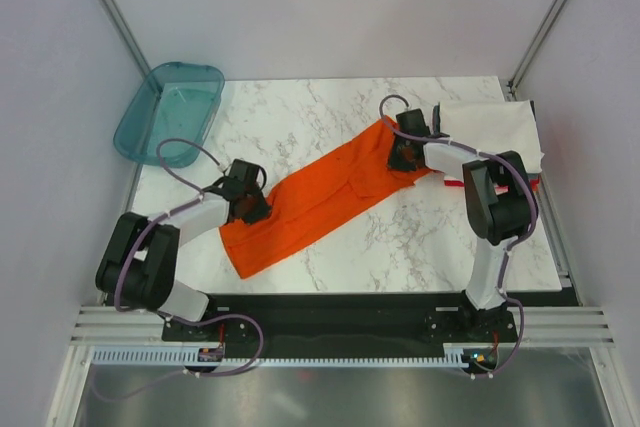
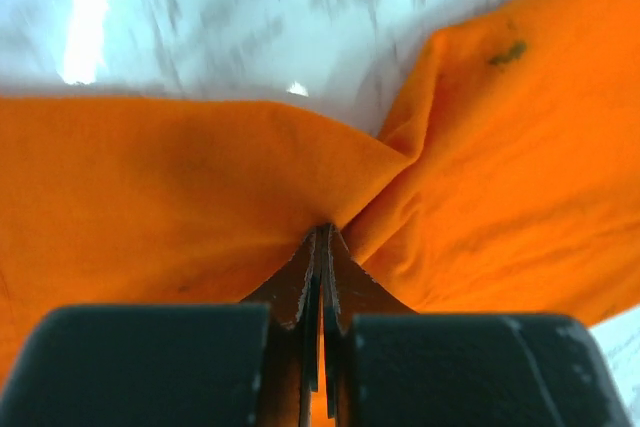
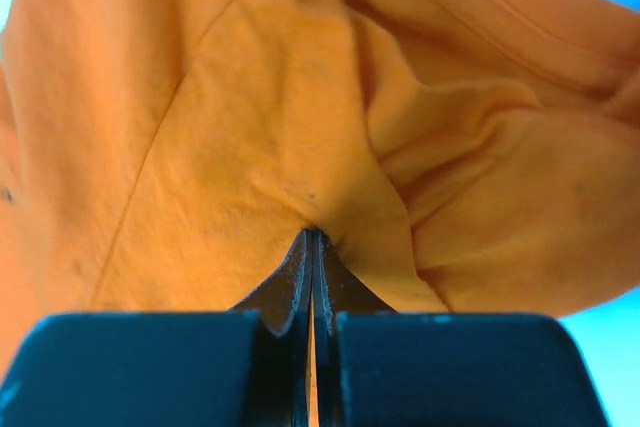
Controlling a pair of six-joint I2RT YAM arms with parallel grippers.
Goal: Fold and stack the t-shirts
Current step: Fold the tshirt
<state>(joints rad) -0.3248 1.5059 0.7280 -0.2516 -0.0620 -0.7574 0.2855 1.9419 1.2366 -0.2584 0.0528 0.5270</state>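
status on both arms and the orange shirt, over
Left gripper: jaws shut on orange t-shirt, near end. Right gripper: jaws shut on far end. Shirt lies as long diagonal strip on table. Far right, white shirt, not blocking.

Top view's bright, even, sharp. Left wrist shot: white marble tabletop [image 2: 250,17] smeared with blur, glare patch upper left. Right wrist's blue-tinted.

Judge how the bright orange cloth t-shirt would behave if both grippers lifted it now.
Probably floppy: the bright orange cloth t-shirt bunches into folds where the left gripper and right gripper pinch it, so the middle would likely sag. Its fine creases suggest thin, light fabric. Cloth is wedged in both shut grippers, so slipping seems unlikely.
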